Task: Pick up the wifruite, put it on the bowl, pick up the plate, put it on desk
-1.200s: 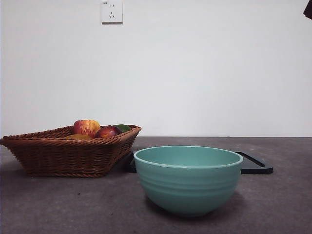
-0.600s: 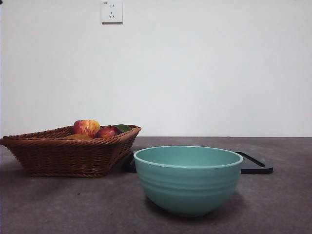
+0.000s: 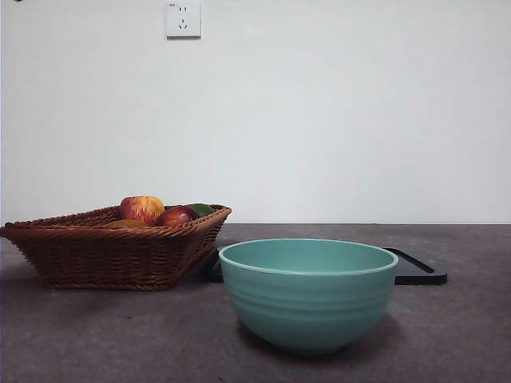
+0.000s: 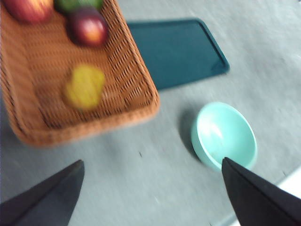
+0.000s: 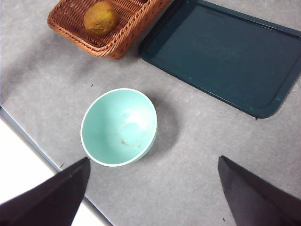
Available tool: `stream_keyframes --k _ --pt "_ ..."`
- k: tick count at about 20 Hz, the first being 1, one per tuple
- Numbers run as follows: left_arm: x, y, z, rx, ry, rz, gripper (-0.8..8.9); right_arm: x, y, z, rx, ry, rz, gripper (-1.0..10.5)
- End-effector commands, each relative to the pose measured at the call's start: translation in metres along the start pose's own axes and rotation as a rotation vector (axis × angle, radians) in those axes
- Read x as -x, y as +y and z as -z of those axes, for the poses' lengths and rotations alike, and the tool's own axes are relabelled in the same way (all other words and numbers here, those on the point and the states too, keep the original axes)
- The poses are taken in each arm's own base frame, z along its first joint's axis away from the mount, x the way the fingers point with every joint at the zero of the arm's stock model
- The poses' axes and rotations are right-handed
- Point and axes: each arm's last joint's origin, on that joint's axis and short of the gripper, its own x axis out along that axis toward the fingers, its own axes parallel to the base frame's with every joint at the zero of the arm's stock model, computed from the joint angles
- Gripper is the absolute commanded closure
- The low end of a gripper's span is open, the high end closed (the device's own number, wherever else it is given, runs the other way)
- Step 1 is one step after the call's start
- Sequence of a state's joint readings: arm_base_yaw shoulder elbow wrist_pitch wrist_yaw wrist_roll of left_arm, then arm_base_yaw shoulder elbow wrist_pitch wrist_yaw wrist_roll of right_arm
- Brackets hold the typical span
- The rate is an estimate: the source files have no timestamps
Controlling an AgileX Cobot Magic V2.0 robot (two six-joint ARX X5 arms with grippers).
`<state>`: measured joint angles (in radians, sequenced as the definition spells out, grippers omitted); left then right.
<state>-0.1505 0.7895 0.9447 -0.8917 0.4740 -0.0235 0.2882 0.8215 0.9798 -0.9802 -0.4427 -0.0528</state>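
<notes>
1. The first step is only just getting underway, by my reading: the fruit (image 4: pixel 84 86) is lying loose in the basket (image 4: pixel 136 101) and nothing is gripped yet.
2. The left tool (image 4: pixel 153 197) is hanging high above the bench (image 4: pixel 141 179), its jaws standing wide apart and holding nothing; in its blurred view the basket is filling the upper left of the frame.
3. The right tool (image 5: pixel 153 193) is likewise gaping wide and empty, hovering above the bowl (image 5: pixel 119 127), which is sitting left of centre in that frame.
4. Neither arm is showing in the front view, so both are sitting well above the things.
5. The next move, I judge, is calling for the left tool to come down over the fruit, straddle it and close without catching the wicker or the other fruits.
6. The basket is holding the ochre fruit by itself near one end, well apart from the streaked apple (image 3: pixel 142 208), the dark red fruit (image 4: pixel 88 27) and a green fruit (image 4: pixel 75 4) bunched at the other end.
7. The bowl is sitting empty, its inside bare apart from faint marks.
8. The dark tray (image 5: pixel 225 56) is lying flat and empty just beside the basket, at the upper right of the right wrist frame.
9. From the front the bowl is standing nearest at lower centre, the basket at middle left, the tray's edge peeking out behind.
</notes>
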Motion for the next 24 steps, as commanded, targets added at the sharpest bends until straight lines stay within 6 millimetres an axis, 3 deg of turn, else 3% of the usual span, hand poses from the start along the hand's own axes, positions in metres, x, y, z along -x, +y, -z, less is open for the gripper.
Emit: stream_keyframes --k 1,5,11,19,24 --pt "-0.001 -0.004 -0.022 -0.047 -0.028 0.006 3.48 0.002 0.002 -0.005 0.010 -0.015 -0.006 5.1" --pt "-0.026 -0.005 -0.053 -0.104 0.016 -0.030 3.50 0.002 0.002 -0.005 0.010 -0.015 -0.006 5.1" --pt "-0.090 0.004 -0.078 -0.175 0.116 -0.116 3.50 0.002 0.002 -0.005 0.010 -0.015 -0.006 5.1" --pt "-0.177 0.026 -0.071 -0.252 0.259 -0.208 3.50 0.002 0.002 -0.005 0.010 -0.015 -0.006 5.1" --pt "-0.218 0.042 -0.059 -0.247 0.330 -0.214 3.50 0.002 0.002 -0.005 0.009 -0.015 -0.006 5.1"
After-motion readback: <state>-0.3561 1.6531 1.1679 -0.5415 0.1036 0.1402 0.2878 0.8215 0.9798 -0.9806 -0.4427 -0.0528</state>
